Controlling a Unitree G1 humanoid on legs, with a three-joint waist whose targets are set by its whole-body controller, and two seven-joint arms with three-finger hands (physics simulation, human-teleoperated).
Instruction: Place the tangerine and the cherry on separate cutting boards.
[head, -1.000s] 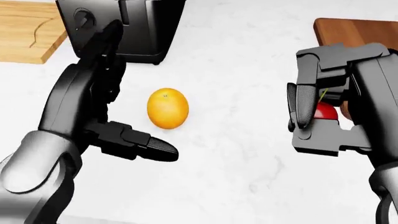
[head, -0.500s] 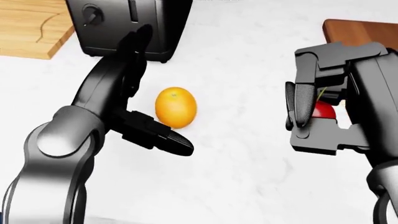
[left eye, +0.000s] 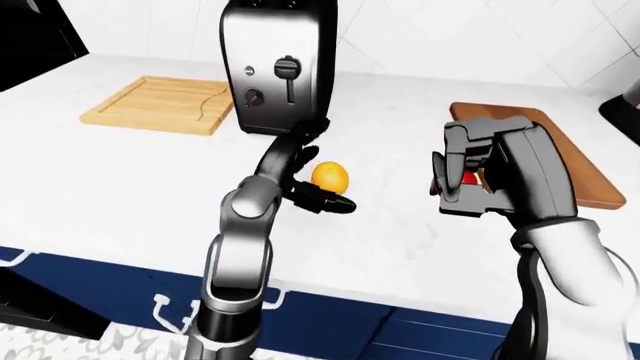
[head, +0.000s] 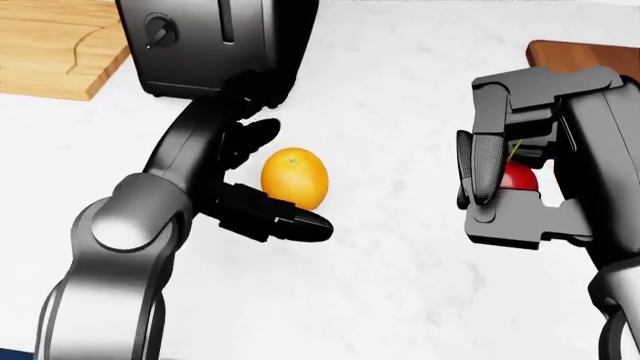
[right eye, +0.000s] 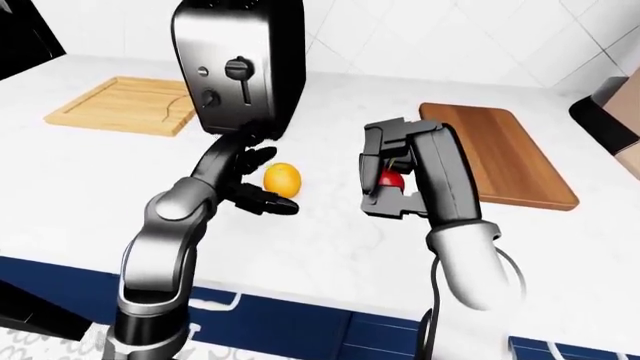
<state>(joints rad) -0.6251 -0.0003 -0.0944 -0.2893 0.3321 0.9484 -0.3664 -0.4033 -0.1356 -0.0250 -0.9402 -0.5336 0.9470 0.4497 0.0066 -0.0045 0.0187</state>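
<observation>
Reaching for the tangerine is the step in hand. The fruit lies on the white counter, just below the toaster in the head view. The left hand is spread about it: the upper fingers stand at its upper left, the thumb lies under its lower edge, and no closure round it is seen; contact cannot be judged.

The cherry is pinched in the right hand, held up off the counter, its red flesh seen between the closed fingers and palm.

Two boards are noted: a light board at the left of the toaster in the left-eye view, and a dark board at the right, near the right hand. Neither carries fruit yet.

Judgement: the next move calls for the left fingers to be closed round the tangerine; being round, it may roll off if pushed by the thumb. A lift and a carry past the toaster to the light board are then needed, the cherry being left for the dark board.
</observation>
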